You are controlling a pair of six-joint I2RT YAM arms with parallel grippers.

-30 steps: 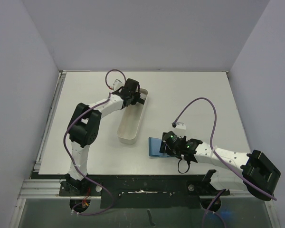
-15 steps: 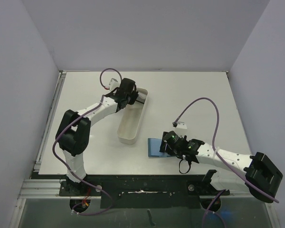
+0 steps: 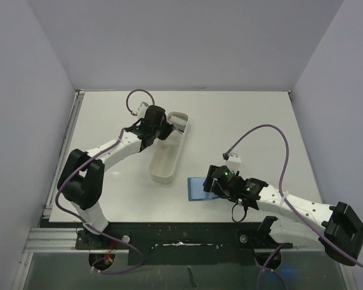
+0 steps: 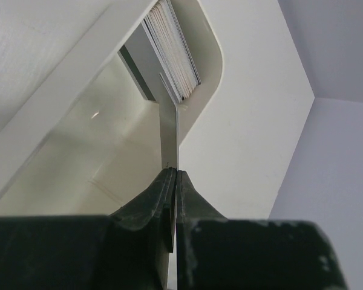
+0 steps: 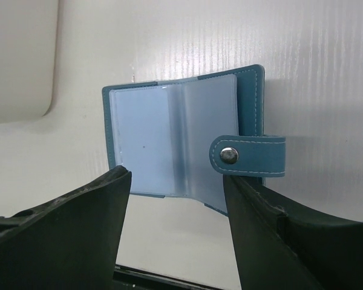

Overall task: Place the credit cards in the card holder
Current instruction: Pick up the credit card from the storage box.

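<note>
**Q:** Grey card (image 4: 169,130): where is it, and what's the risk?
**A:** It's edge-on at the white tray's (image 4: 210,45) far end, against the stack (image 4: 176,54). My left claw (image 4: 175,176) is clenched on its upper edge only. That's a thin pinch, so I judge it could pivot or slip in transit.
**Q:** Other claw?
**A:** Right claw (image 5: 176,175) is partly open, grasping nothing, over the teal card holder (image 5: 169,139), which lies open by the tray's near end. I cannot tell if they touch.

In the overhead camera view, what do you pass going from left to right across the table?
First the left arm's elbow, then the white tray, the card holder, the right arm's elbow.
</note>
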